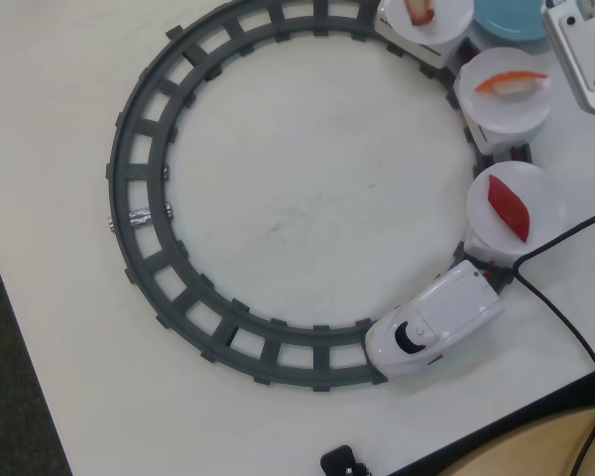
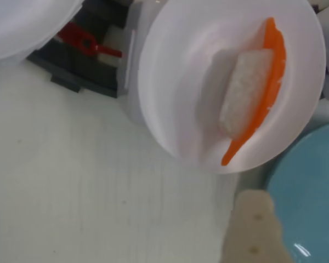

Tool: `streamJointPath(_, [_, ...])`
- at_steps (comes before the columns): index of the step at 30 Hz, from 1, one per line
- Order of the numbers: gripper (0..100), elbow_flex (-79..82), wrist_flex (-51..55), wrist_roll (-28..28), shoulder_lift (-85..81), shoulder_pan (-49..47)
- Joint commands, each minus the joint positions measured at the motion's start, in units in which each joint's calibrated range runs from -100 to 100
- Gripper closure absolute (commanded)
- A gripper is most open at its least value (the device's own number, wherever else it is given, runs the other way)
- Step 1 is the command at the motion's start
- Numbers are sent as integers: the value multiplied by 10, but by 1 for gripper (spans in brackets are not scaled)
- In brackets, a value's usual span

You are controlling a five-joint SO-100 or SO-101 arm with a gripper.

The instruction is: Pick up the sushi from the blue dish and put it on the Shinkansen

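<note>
Here the sushi [image 1: 513,82] lies on its side on a white plate [image 1: 506,114] at the upper right of the overhead view, the middle one of three plates carried behind the Shinkansen [image 1: 434,319], whose nose sits on the track [image 1: 139,218] at the lower right. The wrist view shows the same sushi [image 2: 252,93] in the upper right of the frame, tipped over so that the rice block and the orange topping both face the camera, resting inside the plate's rim [image 2: 159,109]. The blue dish [image 1: 511,20] is cut by the top edge of the overhead view, and its visible part is bare; in the wrist view the blue dish [image 2: 310,208] fills the lower right corner, also bare. The other cars hold a red piece [image 1: 509,206] and a tan-and-red piece [image 1: 419,12]. Only one pale finger [image 2: 252,230] enters the wrist view at the bottom, clear of the sushi, so whether the jaws stand apart or together cannot be told. Judging from this layout, the placing step looks complete and the piece released. The next move likely calls only for a withdrawal away from the plate, without brushing its rim or nudging the tipped sushi.
</note>
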Motion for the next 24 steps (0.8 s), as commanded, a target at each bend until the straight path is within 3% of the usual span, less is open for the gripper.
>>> streamJointPath(1, [76,21,-41,2,2,0])
streamJointPath(6, [100,23,-81,0,37,-5])
streamJointPath(24, [98,26,-114,-2,166,-32])
